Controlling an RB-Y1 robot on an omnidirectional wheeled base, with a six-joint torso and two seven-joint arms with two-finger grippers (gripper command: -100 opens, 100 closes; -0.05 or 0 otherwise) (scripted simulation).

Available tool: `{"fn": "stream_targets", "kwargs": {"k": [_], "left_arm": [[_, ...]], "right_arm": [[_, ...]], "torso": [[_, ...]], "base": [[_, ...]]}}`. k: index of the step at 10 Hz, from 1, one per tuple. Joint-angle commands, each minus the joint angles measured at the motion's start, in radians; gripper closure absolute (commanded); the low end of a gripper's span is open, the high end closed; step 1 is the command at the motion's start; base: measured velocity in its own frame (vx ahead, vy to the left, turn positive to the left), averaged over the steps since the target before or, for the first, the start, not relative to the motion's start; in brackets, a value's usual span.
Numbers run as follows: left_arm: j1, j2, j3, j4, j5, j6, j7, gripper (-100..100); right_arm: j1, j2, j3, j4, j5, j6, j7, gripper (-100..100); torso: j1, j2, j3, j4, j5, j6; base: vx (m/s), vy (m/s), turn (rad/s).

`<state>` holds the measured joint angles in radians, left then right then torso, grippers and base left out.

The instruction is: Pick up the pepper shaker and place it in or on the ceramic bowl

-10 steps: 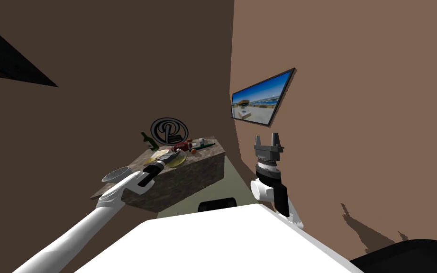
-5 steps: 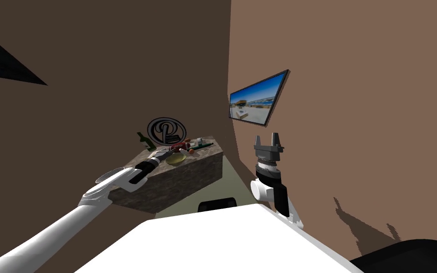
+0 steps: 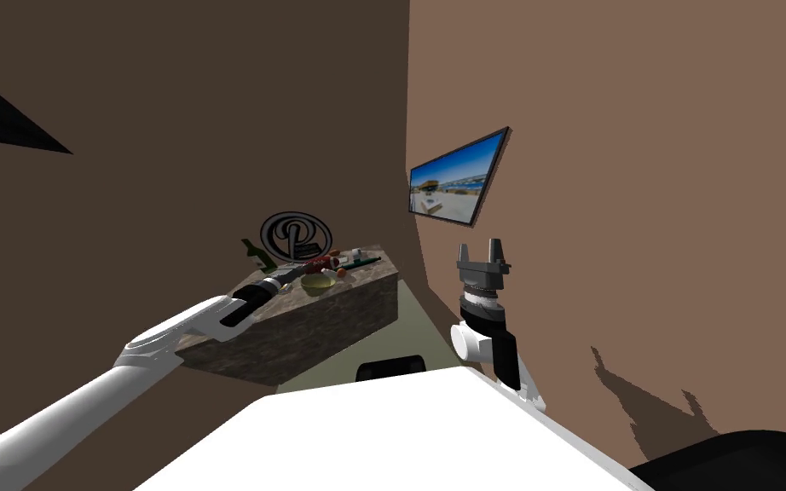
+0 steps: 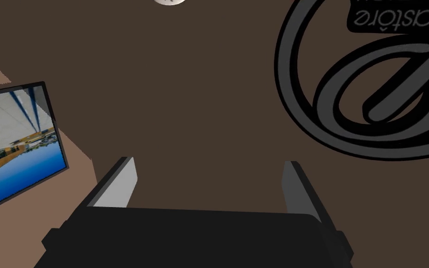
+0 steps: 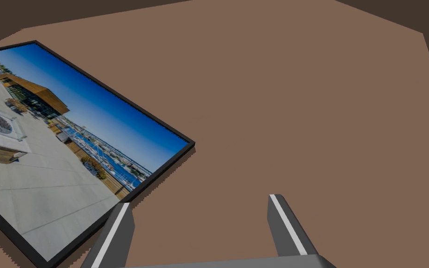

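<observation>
A yellowish bowl point(image 3: 318, 284) sits on the mottled stone counter point(image 3: 297, 328) among small items. I cannot tell which of them is the pepper shaker; a tiny pale piece point(image 3: 327, 272) lies at the bowl's far rim. My left gripper point(image 3: 296, 273) hovers over the counter just left of the bowl. In the left wrist view the left gripper point(image 4: 209, 163) is open and holds nothing, pointing at the dark wall with a round logo sign point(image 4: 376, 88). My right gripper point(image 3: 480, 248) is raised beside my chest, and its wrist view shows the right gripper point(image 5: 199, 204) open and empty.
Behind the bowl lie red items point(image 3: 323, 260), a small orange ball point(image 3: 342, 272) and a dark green bottle point(image 3: 251, 251). The logo sign point(image 3: 295, 234) stands at the counter's back. A framed picture point(image 3: 458, 176) hangs on the right wall. Green floor point(image 3: 417, 324) runs between counter and wall.
My left arm has swung left and drawn back from over the bowl, which now shows whole. The head view has shifted slightly. The right arm is still.
</observation>
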<state>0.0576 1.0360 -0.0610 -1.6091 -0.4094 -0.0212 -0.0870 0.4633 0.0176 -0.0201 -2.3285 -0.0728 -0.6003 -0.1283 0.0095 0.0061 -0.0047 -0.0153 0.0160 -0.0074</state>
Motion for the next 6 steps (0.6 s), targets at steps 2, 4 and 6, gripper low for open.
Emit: {"fn": "stream_targets", "kwargs": {"k": [2,4,6], "left_arm": [[0.000,0.000,0.000,0.000,0.000,0.000,0.000,0],[0.000,0.000,0.000,0.000,0.000,0.000,0.000,0],[0.000,0.000,0.000,0.000,0.000,0.000,0.000,0]], "right_arm": [[0.000,0.000,0.000,0.000,0.000,0.000,0.000,0],[0.000,0.000,0.000,0.000,0.000,0.000,0.000,0],[0.000,0.000,0.000,0.000,0.000,0.000,0.000,0]], "torso": [[0.001,0.000,0.000,0.000,0.000,0.000],[0.001,-0.001,0.000,0.000,0.000,0.000],[0.001,-0.001,0.000,0.000,0.000,0.000]], "base": [[0.000,0.000,0.000],[0.000,0.000,0.000],[0.000,0.000,0.000]]}}
